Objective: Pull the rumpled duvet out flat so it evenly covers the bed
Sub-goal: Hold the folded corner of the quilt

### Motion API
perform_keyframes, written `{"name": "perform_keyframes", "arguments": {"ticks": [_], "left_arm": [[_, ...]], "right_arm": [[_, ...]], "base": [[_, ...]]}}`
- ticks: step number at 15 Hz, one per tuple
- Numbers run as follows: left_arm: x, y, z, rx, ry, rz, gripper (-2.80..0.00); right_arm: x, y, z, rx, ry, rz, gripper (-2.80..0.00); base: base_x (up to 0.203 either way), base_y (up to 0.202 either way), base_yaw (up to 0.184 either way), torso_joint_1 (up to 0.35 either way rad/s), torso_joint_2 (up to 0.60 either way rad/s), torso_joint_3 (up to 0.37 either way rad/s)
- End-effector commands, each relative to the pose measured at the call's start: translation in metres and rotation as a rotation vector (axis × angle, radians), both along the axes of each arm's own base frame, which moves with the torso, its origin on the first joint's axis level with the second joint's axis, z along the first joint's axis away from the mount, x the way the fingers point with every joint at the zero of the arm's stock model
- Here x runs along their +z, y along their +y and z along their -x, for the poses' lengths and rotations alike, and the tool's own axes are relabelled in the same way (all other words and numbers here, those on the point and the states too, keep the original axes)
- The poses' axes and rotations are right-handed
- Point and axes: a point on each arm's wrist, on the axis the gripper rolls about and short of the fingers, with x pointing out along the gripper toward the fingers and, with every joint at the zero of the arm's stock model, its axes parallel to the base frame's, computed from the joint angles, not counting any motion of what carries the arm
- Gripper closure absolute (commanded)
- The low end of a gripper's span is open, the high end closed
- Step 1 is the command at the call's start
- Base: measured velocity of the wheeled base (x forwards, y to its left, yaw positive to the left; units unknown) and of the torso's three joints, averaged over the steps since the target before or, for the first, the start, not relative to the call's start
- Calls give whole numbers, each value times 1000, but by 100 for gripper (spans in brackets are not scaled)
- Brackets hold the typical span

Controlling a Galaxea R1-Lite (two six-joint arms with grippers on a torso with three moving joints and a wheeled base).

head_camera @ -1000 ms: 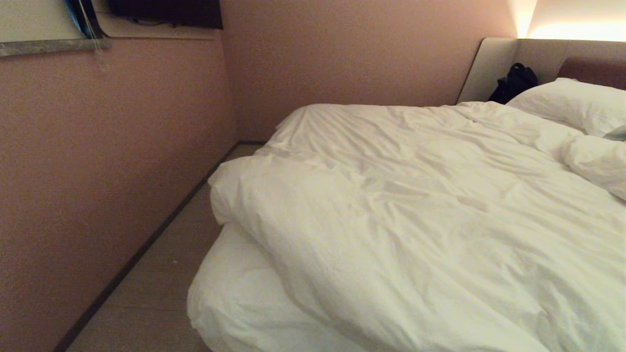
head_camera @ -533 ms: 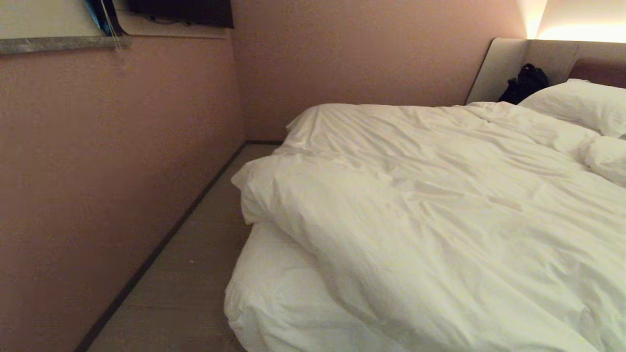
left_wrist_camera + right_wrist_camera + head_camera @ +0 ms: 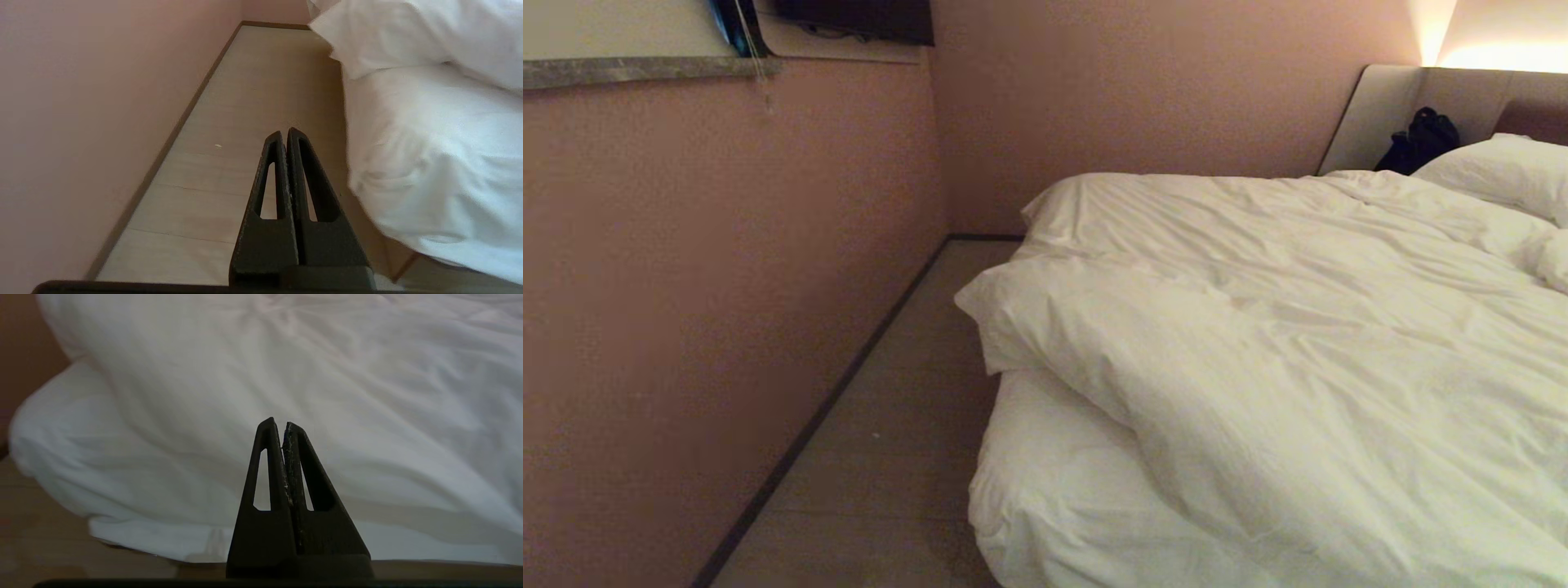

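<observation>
The puffy white duvet (image 3: 1298, 343) lies rumpled and skewed over the bed, its near-left corner (image 3: 992, 314) pulled back from the foot. There the sheeted mattress (image 3: 1062, 490) is bare. Neither arm appears in the head view. My left gripper (image 3: 284, 132) is shut and empty, hanging over the floor strip beside the mattress corner (image 3: 429, 163). My right gripper (image 3: 278, 424) is also shut and empty, pointing at the duvet (image 3: 327, 375) from short of the bed's edge, apart from it.
A pink wall (image 3: 686, 286) runs along the left, leaving a narrow floor strip (image 3: 890, 441) between it and the bed. A pillow (image 3: 1503, 171) and a black bag (image 3: 1421, 139) sit by the beige headboard (image 3: 1372, 114) at the far right.
The whole head view has shifted right, so the camera has turned left; more wall and floor show. The duvet and bed lie as before.
</observation>
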Motion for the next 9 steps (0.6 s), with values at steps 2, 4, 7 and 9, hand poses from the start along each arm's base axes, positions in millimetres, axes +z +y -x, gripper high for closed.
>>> {"name": "perform_keyframes", "arguments": {"ticks": [2,4,7,9], "left_arm": [[0,0,0,1,0,1,0],[0,0,0,0,0,1,0],[0,0,0,0,0,-1,0],[0,0,0,0,0,-1,0]], "right_arm": [[0,0,0,0,0,0,0],[0,0,0,0,0,0,0],[0,0,0,0,0,0,0],[0,0,0,0,0,0,0]], "base": [[0,196,1,1,5,3],[0,188,0,3,2,4],[0,77,0,2,4,2],[0,0,0,0,0,0]]}}
